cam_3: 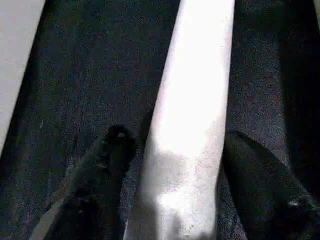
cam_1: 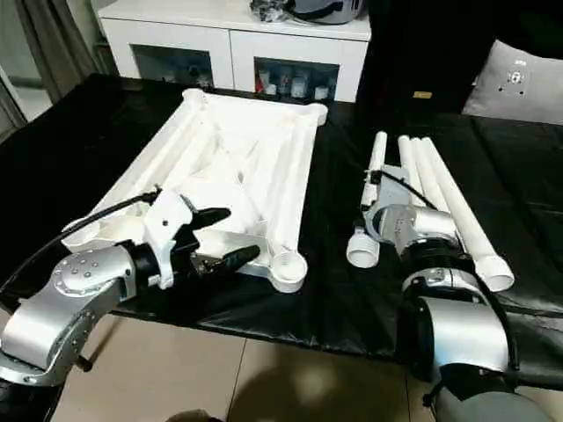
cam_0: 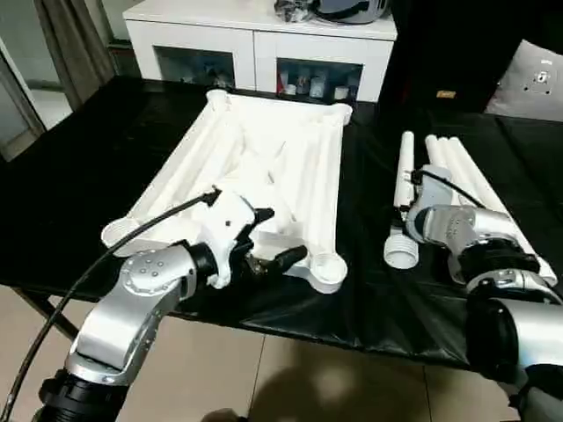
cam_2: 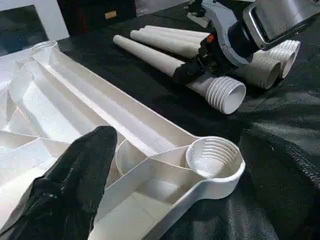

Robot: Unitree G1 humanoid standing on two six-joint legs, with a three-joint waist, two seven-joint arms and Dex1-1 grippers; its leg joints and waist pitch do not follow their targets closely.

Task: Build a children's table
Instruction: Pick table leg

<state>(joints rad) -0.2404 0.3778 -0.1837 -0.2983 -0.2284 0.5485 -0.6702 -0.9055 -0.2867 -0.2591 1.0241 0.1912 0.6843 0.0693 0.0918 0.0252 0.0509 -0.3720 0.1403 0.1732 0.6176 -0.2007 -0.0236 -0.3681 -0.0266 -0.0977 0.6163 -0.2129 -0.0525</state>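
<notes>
The white table top [cam_0: 264, 158] lies ribbed side up on the black work table. Its near right corner socket [cam_2: 212, 157] is threaded and empty. My left gripper [cam_0: 280, 236] hovers open just left of that socket, holding nothing; one black finger [cam_2: 75, 175] rises over the ribs. Several white legs [cam_0: 457, 176] lie side by side to the right. My right gripper [cam_3: 177, 145] straddles the leftmost leg [cam_0: 405, 176], a finger [cam_3: 112, 155] on each side with a thin dark gap. That leg's flared threaded end [cam_0: 401, 253] points toward me.
The black-covered work table [cam_0: 88, 176] ends in a front edge just below both grippers, with tiled floor [cam_0: 290, 378] beyond. A white cabinet [cam_0: 255, 44] stands behind the table. A grey panel [cam_0: 537, 79] sits at the back right.
</notes>
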